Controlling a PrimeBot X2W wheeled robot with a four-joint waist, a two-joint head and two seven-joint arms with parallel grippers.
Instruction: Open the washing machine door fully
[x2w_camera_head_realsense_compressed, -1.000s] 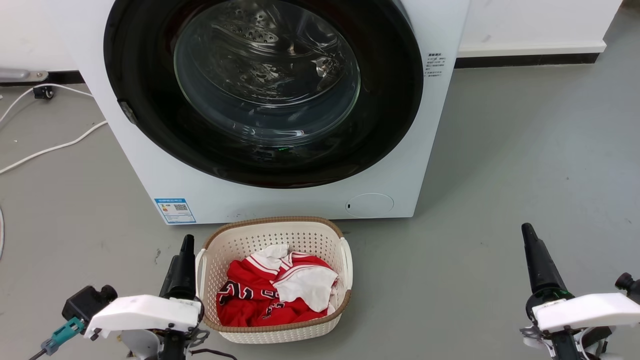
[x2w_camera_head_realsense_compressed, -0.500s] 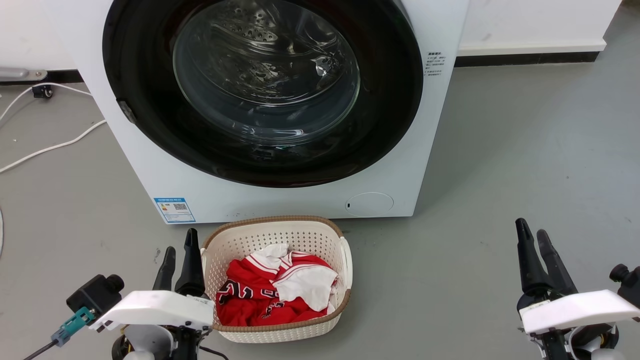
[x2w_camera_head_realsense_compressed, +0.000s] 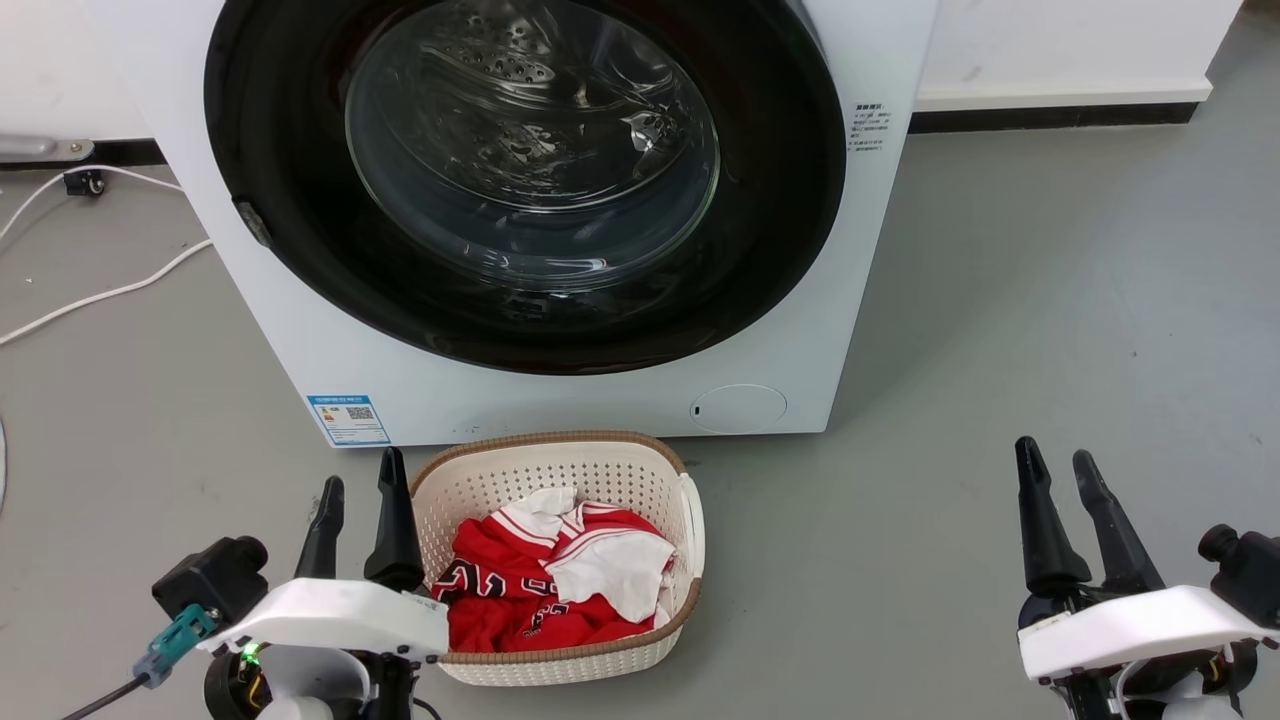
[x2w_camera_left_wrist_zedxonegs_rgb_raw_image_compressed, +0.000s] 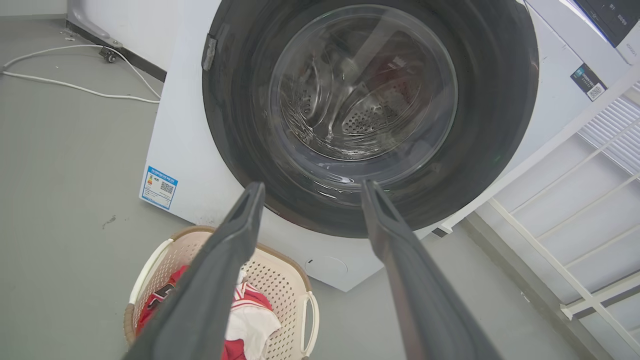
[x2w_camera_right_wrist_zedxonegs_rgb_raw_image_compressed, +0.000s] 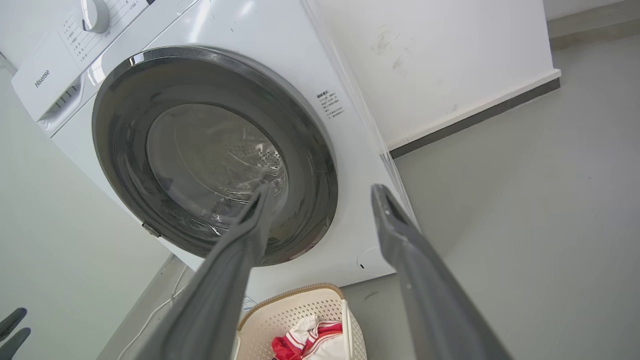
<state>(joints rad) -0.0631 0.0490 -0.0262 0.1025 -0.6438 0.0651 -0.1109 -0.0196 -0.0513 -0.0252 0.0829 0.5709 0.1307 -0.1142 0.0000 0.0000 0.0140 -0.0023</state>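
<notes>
The washing machine door (x2w_camera_head_realsense_compressed: 780, 200) is a big round door with a glossy black rim and a clear glass bowl, lying flush against the white machine front. It also appears in the left wrist view (x2w_camera_left_wrist_zedxonegs_rgb_raw_image_compressed: 500, 100) and the right wrist view (x2w_camera_right_wrist_zedxonegs_rgb_raw_image_compressed: 315, 165). My left gripper (x2w_camera_head_realsense_compressed: 360, 470) hovers low at the lower left, open, nothing between its fingers, well short of the door. At the lower right my right gripper (x2w_camera_head_realsense_compressed: 1058, 458) is open and empty too, off to the right of the machine. In the wrist views the left gripper (x2w_camera_left_wrist_zedxonegs_rgb_raw_image_compressed: 310, 187) and the right gripper (x2w_camera_right_wrist_zedxonegs_rgb_raw_image_compressed: 320, 190) point toward the door.
A cream laundry basket (x2w_camera_head_realsense_compressed: 690, 500) holding red and white clothes stands on the grey floor just before the machine, beside my left gripper. White cables (x2w_camera_head_realsense_compressed: 100, 295) trail on the floor at the left. A white railing (x2w_camera_left_wrist_zedxonegs_rgb_raw_image_compressed: 575, 210) stands to the machine's side.
Both grippers have stayed open, fingers spread. The left one has shifted slightly right and the right one slightly left. The door has not moved.
</notes>
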